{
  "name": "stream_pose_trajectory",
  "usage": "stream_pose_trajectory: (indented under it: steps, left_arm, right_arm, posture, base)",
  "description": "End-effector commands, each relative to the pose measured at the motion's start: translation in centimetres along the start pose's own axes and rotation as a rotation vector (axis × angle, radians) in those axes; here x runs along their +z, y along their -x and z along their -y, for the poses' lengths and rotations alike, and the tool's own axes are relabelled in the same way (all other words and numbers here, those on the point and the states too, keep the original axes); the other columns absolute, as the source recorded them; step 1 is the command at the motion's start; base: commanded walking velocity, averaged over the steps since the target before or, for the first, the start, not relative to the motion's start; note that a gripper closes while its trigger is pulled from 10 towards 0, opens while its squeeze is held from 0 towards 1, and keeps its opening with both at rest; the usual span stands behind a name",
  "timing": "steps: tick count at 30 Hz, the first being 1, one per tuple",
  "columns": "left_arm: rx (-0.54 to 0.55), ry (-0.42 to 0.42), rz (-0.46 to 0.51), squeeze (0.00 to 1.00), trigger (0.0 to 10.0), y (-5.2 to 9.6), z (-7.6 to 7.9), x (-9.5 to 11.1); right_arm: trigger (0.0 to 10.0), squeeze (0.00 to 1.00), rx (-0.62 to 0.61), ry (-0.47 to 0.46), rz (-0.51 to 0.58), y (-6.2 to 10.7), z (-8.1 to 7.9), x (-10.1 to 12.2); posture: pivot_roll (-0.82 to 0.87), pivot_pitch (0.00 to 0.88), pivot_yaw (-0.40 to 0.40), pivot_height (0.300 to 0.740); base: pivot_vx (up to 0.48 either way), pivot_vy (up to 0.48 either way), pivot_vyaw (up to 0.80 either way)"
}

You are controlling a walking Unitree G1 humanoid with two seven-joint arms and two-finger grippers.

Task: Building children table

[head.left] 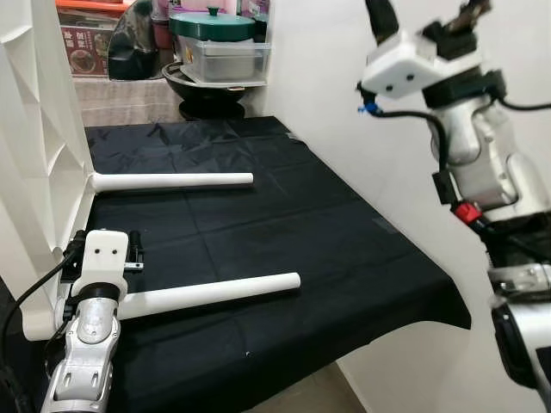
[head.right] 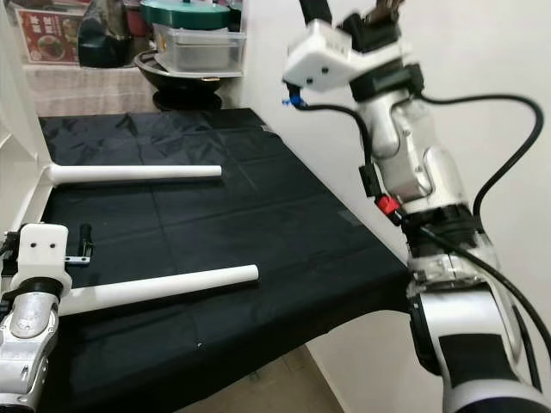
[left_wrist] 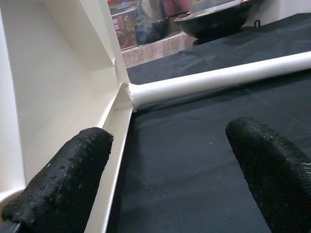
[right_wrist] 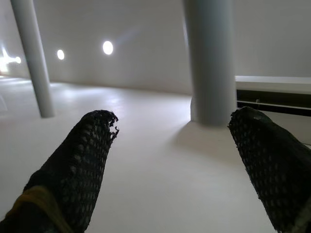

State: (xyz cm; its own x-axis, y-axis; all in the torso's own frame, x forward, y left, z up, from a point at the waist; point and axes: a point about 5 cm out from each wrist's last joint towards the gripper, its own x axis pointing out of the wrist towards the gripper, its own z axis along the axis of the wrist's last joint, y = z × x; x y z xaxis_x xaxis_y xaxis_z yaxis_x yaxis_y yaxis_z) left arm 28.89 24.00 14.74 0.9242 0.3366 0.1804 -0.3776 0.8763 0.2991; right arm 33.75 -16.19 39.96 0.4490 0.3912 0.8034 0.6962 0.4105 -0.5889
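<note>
Left gripper [left_wrist: 170, 170] fingers spread beside the white tabletop [head.left: 34, 155]; right gripper [right_wrist: 184, 170] fingers spread, cut off above.

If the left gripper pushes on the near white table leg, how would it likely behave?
Near leg looks like a stiff, smooth, probably light tube. Joined to the white tabletop panel, it likely won't roll, but may flex at the joint. Left gripper is open.
</note>
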Motion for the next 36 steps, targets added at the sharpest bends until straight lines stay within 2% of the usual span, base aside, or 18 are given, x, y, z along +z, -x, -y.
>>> stream_pose_trajectory:
  steps: [1, 10, 12, 14, 27, 32, 36]
  left_arm:
    - [-0.022, -0.004, -0.022, 0.00, 10.0, 0.2, 0.4, -0.5]
    - [-0.028, -0.008, -0.029, 0.00, 10.0, 0.1, 0.6, -0.6]
    - [-0.026, -0.008, -0.035, 0.00, 10.0, 0.2, 0.5, -0.7]
    - [-0.027, -0.009, -0.039, 0.00, 10.0, 0.3, 0.4, -0.8]
    - [-0.026, -0.003, -0.039, 0.00, 10.0, 0.4, 0.6, -0.7]
    - [-0.026, -0.001, -0.040, 0.00, 10.0, 0.4, 0.6, -0.8]
    - [-0.025, -0.001, -0.042, 0.00, 10.0, 0.5, 0.6, -0.8]
  right_arm:
    - [10.0, 0.00, -0.010, 0.013, -0.004, -0.1, 0.4, -0.2]
    - [10.0, 0.00, -0.073, 0.065, 0.005, -1.9, 2.2, -0.3]
    - [10.0, 0.00, -0.108, 0.079, 0.025, -2.5, 3.1, 0.4]
    - [10.0, 0.00, -0.111, 0.081, 0.033, -2.7, 3.2, 0.7]
    - [10.0, 0.00, -0.046, 0.067, 0.037, -3.5, 1.9, 1.2]
    - [10.0, 0.00, -0.028, 0.065, 0.022, -4.3, 1.0, 1.4]
    - [10.0, 0.00, -0.030, 0.062, 0.016, -4.6, 0.9, 1.5]
  posture:
    - [0.09, 0.000, -0.107, 0.740]
    - [0.09, 0.000, -0.111, 0.740]
    - [0.09, 0.000, -0.114, 0.740]
    - [0.09, 0.000, -0.108, 0.740]
    - [0.08, 0.000, -0.120, 0.740]
    - [0.09, 0.000, -0.134, 0.740]
    - [0.10, 0.000, -0.134, 0.740]
  base:
    - [0.000, 0.000, 0.00]
    - [0.000, 0.000, 0.00]
    - [0.000, 0.000, 0.00]
    - [0.000, 0.000, 0.00]
    - [0.000, 0.000, 0.00]
    - [0.000, 0.000, 0.00]
    - [0.000, 0.000, 0.00]
